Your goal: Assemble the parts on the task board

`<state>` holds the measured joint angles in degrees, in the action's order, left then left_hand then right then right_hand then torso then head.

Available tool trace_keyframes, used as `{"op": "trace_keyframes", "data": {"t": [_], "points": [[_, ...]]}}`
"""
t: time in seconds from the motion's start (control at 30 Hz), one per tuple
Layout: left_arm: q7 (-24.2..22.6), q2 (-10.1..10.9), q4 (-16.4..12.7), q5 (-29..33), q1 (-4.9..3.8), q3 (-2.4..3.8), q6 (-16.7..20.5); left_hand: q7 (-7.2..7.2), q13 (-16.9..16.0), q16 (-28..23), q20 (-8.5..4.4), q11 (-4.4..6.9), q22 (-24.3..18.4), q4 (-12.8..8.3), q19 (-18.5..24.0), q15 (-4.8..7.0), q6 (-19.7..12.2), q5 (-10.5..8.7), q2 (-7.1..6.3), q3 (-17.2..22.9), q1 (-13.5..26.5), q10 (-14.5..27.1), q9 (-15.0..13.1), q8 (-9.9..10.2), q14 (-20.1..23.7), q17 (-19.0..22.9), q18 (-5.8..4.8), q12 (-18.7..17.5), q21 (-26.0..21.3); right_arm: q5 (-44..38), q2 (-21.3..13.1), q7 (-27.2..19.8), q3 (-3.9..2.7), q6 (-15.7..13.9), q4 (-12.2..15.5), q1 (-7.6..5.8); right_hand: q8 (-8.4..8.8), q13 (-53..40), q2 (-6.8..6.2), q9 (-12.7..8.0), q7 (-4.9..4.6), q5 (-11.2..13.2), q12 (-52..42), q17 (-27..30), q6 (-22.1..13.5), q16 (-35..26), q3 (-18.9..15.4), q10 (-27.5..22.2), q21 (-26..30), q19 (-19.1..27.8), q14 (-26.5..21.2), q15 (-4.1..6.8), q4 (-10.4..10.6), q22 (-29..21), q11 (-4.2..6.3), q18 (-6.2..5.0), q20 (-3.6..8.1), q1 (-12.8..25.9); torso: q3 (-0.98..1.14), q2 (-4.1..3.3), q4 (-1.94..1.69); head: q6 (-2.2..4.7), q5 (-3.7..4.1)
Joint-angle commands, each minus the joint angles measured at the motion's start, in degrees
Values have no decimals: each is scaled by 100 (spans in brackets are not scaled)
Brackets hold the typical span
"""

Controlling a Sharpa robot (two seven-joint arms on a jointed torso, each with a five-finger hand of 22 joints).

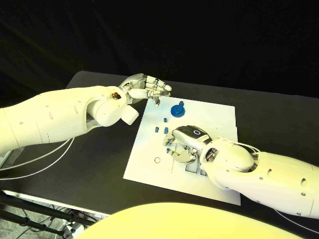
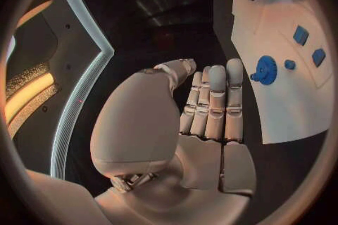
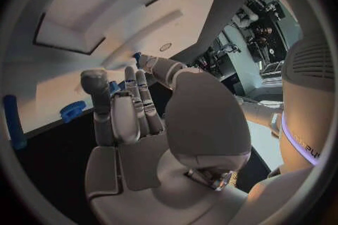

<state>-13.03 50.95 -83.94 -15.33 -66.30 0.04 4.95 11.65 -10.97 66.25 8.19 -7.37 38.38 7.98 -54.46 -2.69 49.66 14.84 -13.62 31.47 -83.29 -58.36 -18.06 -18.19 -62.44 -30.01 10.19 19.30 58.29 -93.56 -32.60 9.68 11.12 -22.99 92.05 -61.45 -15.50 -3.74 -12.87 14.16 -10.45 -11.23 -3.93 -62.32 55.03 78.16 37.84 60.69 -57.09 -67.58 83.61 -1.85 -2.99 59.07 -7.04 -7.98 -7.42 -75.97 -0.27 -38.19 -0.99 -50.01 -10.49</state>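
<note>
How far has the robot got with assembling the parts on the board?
Early. A blue gear and small blue pieces sit on the task board; whether seated, unclear. The right hand rests over the board's middle, its grasp hidden. The left hand hovers beyond the far edge, holding nothing.

My table (image 1: 274,119) is a black slab, and behind it hangs black, softly folded cloth (image 1: 203,35) that swallows most of the light. Off the table's near left corner, cables (image 1: 30,164) trail over a dark metal frame (image 1: 23,209). Beyond my right wrist, cluttered shelving (image 3: 247,34) stands under bright light.
</note>
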Motion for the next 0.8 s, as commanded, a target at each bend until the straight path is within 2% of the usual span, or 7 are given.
{"op": "trace_keyframes", "data": {"t": [0.03, 0.3, 0.5, 0.67, 0.8], "points": [[9, -2, -13, 12, -3, 4, -101, -15, -6, -22, 17, 2, 1, 1, -43, -21, -35, 7, 23, -33, 30, 53, -5, -31, 13, 9, 43, 19, 32, 104, -60, -14, -5, -306, 44, -9, 42, -1, -111, -6, -7, 27, -21, 74, -66, -35, -102, -179, 100, 83, -30, -31, -4, -75, -21, -56, -29, -5, 0, -1, -5, 3, 18], [41, 16, -10, -4, -3, 4, -119, -13, -4, -21, 17, -1, 1, -5, -43, -22, -50, 4, 16, -36, 24, 67, -5, -31, 12, 10, 43, 18, 33, 236, -406, -13, -12, -418, 375, -85, 60, -11, -88, -4, -12, 24, -73, 168, -95, -74, -195, -277, 203, 143, -66, -42, 24, -152, -30, -78, -46, -5, -3, 1, 0, 18, 40], [53, 55, -10, -10, -3, 3, -115, -12, -4, -20, 18, -3, 1, -5, -43, -23, -57, 1, 12, -39, 26, 73, -5, -31, 12, 10, 43, 17, 33, 507, -944, 32, -48, -395, 806, -323, 41, -31, -63, 13, 3, 18, -176, 45, -55, -3, -268, -264, 103, 46, -15, -33, 51, -50, -16, -53, -48, -16, -2, 1, 7, 63, 109], [49, 90, -22, -11, -3, 3, -102, -12, -4, -20, 18, -3, 1, -5, -43, -23, -57, 1, 12, -39, 26, 73, -5, -31, 12, 10, 43, 17, 33, 812, -1432, 175, -77, 49, 1057, -611, 89, -36, -69, 7, 21, 17, -338, -32, -118, 59, -332, -209, -70, -145, 55, -13, 110, 111, 9, -10, -30, 16, -9, 4, 8, 108, 231], [41, 104, -35, -11, -3, 3, -97, -12, -4, -20, 18, -3, 1, -5, -43, -23, -57, 1, 12, -39, 26, 73, -5, -31, 12, 10, 43, 17, 33, 943, -1717, 234, -86, 418, 989, -796, 181, -18, -128, -14, 54, 24, -389, 43, -267, 24, -567, -369, 28, -145, 43, -4, 198, 45, 24, -17, -28, 82, -14, 13, 21, 142, 365]]}}
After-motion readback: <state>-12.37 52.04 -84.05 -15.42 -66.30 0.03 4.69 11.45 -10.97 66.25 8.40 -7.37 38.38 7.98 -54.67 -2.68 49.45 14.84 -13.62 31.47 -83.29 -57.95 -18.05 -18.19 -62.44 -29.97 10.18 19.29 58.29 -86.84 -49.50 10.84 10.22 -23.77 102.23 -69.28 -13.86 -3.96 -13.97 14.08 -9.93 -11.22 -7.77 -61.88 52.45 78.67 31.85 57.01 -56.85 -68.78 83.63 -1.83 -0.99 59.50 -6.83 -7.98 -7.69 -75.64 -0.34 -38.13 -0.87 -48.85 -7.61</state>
